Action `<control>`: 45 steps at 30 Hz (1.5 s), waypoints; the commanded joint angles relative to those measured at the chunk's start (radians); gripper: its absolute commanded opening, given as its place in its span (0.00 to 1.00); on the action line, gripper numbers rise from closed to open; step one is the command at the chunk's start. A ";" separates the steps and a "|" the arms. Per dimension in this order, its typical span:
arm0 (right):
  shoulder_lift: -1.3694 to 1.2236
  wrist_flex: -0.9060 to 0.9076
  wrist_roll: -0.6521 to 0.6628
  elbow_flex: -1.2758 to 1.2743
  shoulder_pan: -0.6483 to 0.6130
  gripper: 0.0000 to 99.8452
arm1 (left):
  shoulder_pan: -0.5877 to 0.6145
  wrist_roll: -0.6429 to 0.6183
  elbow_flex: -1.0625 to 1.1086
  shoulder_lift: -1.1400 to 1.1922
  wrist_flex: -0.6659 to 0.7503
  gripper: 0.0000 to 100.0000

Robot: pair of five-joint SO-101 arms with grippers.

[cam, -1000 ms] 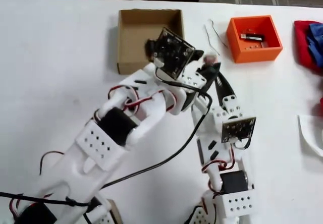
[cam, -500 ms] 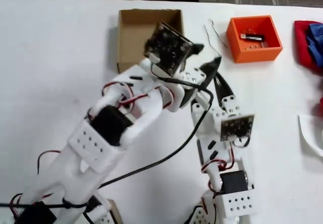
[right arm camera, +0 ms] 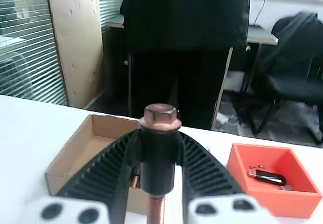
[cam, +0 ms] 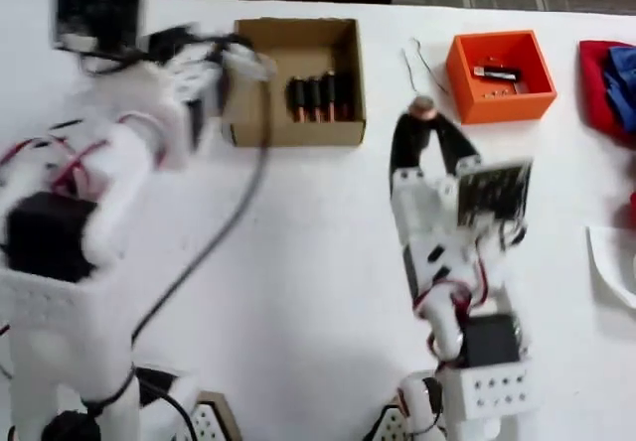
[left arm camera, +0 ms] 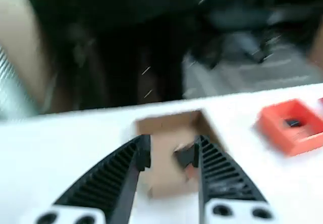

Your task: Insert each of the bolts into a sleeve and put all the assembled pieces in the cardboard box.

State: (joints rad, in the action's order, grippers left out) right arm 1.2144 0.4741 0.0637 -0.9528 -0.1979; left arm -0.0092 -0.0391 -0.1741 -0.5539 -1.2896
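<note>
The cardboard box (cam: 250,78) stands at the back of the table, with several dark sleeve-and-bolt pieces (cam: 313,97) lying side by side in it. My right gripper (cam: 425,123) is to the right of the box, shut on a black sleeve (right arm camera: 159,156) with a copper bolt (right arm camera: 160,118) through it; the bolt head (cam: 422,108) pokes out past the fingertips. My left arm (cam: 129,153) is raised at the left of the table. Its gripper (left arm camera: 171,153) is open and holds nothing, and the box (left arm camera: 164,133) lies beyond its fingers.
An orange bin (cam: 500,75) with a small dark item in it sits right of the box. A thin wire (cam: 417,64) lies between them. Red and blue cloth (cam: 606,73) and a white object (cam: 611,262) lie at the right edge.
My left arm has swung up and to the left, away from the box, uncovering the pieces inside. The right gripper has shifted slightly with the sleeve and bolt still in it.
</note>
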 commanded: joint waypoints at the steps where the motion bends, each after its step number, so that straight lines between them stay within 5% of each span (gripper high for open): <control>1: -0.228 0.116 -0.058 0.393 0.004 0.02 | 0.140 0.006 0.096 -0.012 -0.095 0.16; 15: -1.265 0.410 -0.098 1.393 -0.084 0.02 | 0.264 0.008 0.868 -0.011 0.315 0.16; 27: -2.144 0.507 -0.101 2.295 -0.194 0.02 | 0.264 0.008 1.228 -0.005 0.667 0.16; 33: -2.327 0.481 -0.101 2.401 -0.220 0.02 | 0.261 0.008 1.308 -0.005 0.787 0.16; 45: -2.434 0.455 -0.183 2.401 -0.248 0.02 | 0.259 0.006 1.311 -0.003 0.783 0.16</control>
State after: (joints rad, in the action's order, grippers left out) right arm -1.2329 0.9620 -0.1112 1.3763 -0.4296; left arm 0.2501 -0.0391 1.1408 -0.5524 -0.5178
